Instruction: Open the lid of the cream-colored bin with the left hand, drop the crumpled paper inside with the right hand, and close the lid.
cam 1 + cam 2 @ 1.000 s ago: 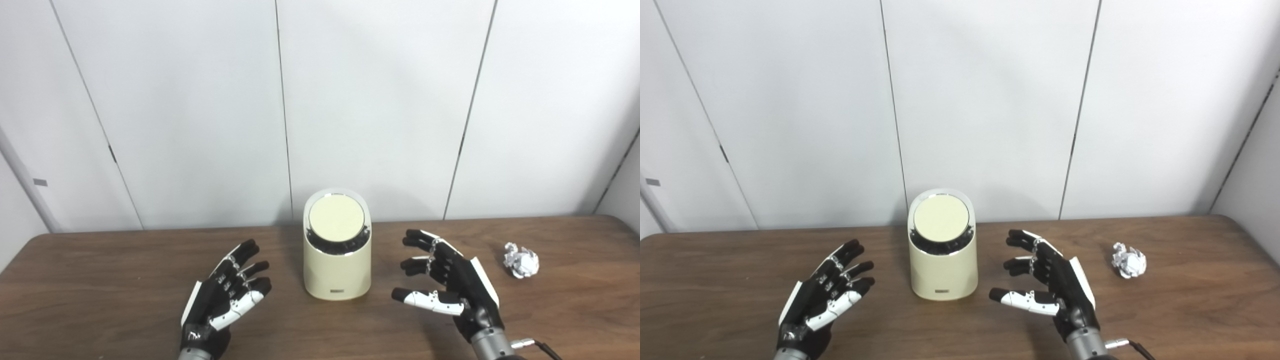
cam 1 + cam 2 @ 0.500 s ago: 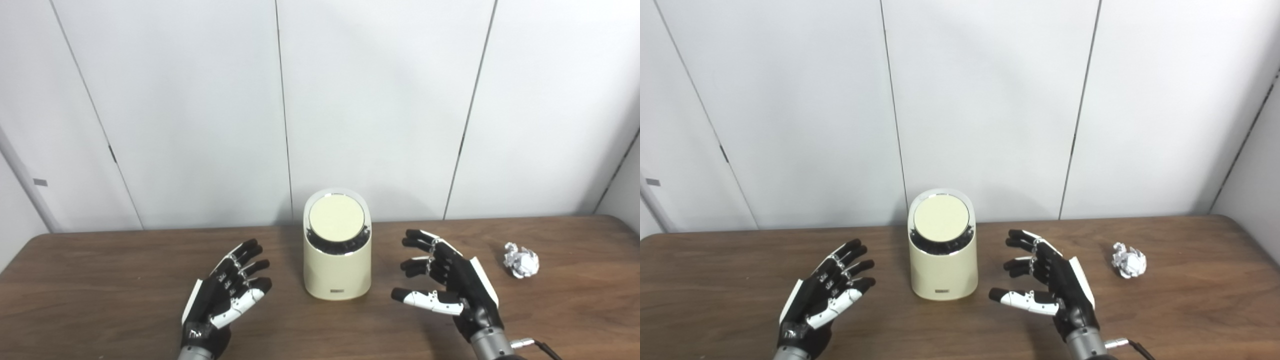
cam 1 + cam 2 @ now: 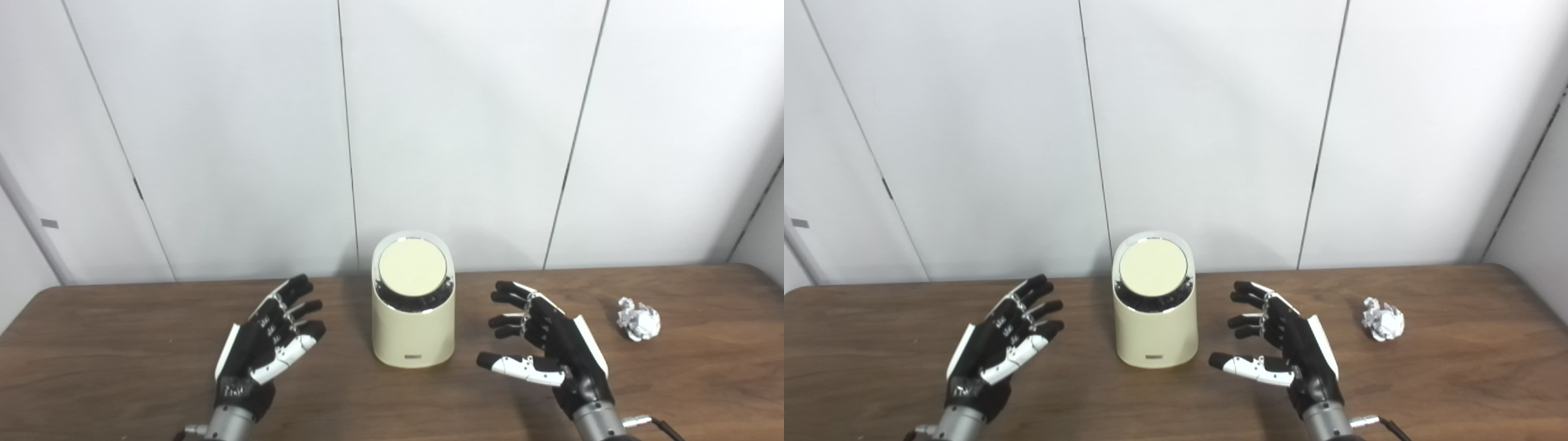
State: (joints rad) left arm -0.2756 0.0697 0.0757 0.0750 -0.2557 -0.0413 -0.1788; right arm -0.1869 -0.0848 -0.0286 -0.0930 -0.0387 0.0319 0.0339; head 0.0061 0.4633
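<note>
Nothing was started: both hands, left hand (image 3: 269, 346) and right hand (image 3: 548, 346), were spread and held nothing beside the cream-colored round plastic bin (image 3: 413, 327), lid (image 3: 411, 267) shut, with the crumpled white paper ball (image 3: 639, 318) on the brown wooden desk (image 3: 122, 343); the left hand should lift the lid next.

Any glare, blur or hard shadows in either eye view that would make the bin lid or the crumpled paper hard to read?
Left eye view: soft, even light; the lid reads flat and matte, with only a thin bright rim. The crumpled paper is small with washed-out whites, folds barely legible. Right eye view: the same softness overall; faint shadows under the left hand and right hand; no motion blur.
</note>
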